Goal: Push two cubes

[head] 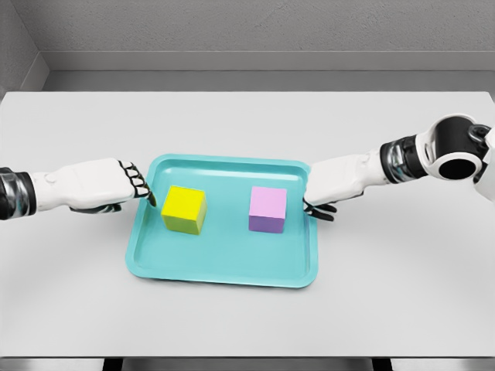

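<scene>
1. A teal tray [224, 272] lies on the white table [247, 124], near the middle of the head view, with two cubes standing inside it, well apart from each other.
2. The yellow cube [184, 209] sits in the left half of the tray; the pink cube [267, 209] sits in the right half, roughly level with it.
3. The left hand [104, 185] comes in from the left edge and reaches over the tray's left rim. Its fingers [139, 182] are bent together at the knuckles and grasp nothing; the dark fingertips point toward the yellow cube and stop just beside its left face. Whether they touch it cannot be told.
4. The right hand [334, 185] comes in from the right, with its arm bending at a large dark-and-white joint near the picture's right edge. The hand rests at the tray's right rim, its fingers [321, 209] curled downward and close together, holding nothing. They lie near the pink cube's right face, with a narrow gap of tray showing between.
</scene>
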Robot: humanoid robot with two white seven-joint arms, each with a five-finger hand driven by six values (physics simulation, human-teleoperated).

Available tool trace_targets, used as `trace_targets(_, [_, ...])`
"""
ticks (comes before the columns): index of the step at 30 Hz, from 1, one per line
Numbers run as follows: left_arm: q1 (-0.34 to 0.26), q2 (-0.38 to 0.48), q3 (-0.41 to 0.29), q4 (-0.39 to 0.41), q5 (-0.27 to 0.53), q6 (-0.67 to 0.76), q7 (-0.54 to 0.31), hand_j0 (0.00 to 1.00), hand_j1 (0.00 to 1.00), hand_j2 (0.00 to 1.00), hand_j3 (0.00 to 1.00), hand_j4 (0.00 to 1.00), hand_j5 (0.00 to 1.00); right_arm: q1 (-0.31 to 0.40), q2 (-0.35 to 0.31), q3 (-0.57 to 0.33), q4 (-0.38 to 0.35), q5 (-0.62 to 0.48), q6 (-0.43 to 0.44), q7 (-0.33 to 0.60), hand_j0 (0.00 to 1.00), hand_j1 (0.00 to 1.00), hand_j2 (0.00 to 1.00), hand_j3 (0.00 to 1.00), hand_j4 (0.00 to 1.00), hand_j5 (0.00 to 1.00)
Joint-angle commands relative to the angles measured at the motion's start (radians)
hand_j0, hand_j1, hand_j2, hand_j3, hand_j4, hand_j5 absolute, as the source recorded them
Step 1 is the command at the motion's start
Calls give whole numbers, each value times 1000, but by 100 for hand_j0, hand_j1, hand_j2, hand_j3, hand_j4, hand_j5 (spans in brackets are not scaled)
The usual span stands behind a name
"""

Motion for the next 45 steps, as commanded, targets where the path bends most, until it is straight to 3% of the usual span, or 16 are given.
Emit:
trace_targets(1, [0, -16, 0, 8, -2, 3, 0, 70, 70, 70, 70, 70, 70, 0, 11, -1, -1, -4, 2, 0, 11, 11, 11, 11, 11, 11])
trace_targets(21, [0, -41, -2, 28, -20, 3, 0, 70, 70, 70, 70, 70, 70, 2, 65, 39, 25, -6, 2, 0, 11, 11, 11, 11, 11, 11])
trace_targets(45, [9, -36, -5, -38, -16, 3, 0, 70, 70, 70, 70, 70, 70, -2, 111, 56, 74, -4, 2, 0, 11, 11, 11, 11, 11, 11])
